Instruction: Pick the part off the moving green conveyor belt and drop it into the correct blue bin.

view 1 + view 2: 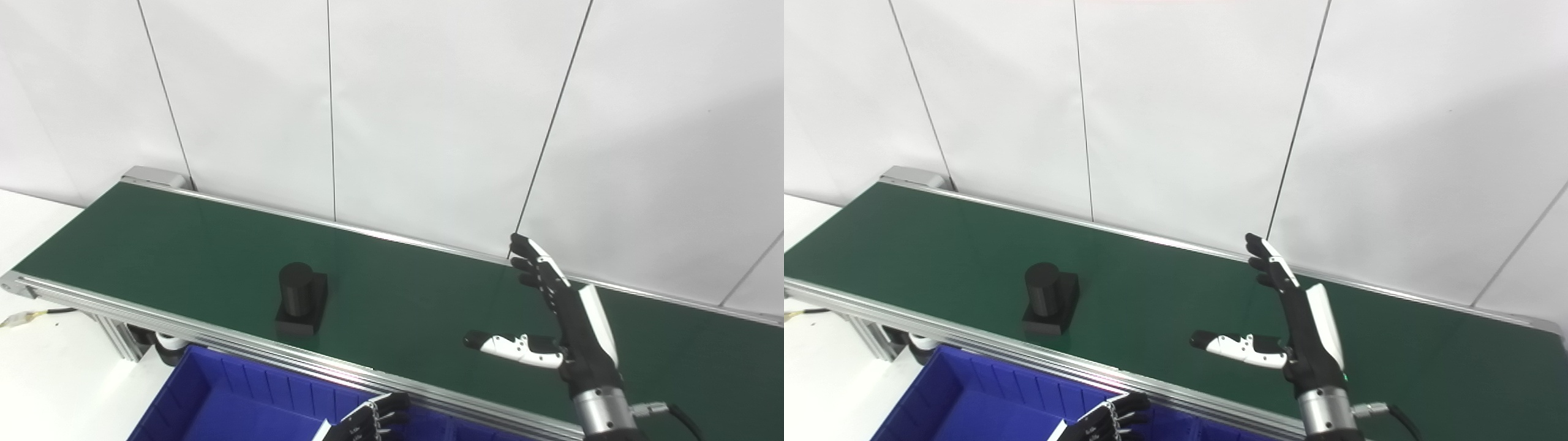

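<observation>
The part point(300, 301) is black, a short cylinder standing on a square base, and rests on the green conveyor belt point(184, 245) left of centre near the front rail. My right hand point(566, 318) is raised over the belt well to the right of the part, open, fingers straight up and thumb stretched left, holding nothing. My left hand point(367, 421) shows only partly at the bottom edge, over the blue bin point(202, 398); its fingers look curled. The blue bin sits below the belt's front rail.
A silver aluminium rail point(202, 331) runs along the belt's front edge, another along the back against the white panel wall point(429, 110). A white table surface point(49, 380) with a cable lies at the left. A belt leg and roller point(160, 346) stand under the left end.
</observation>
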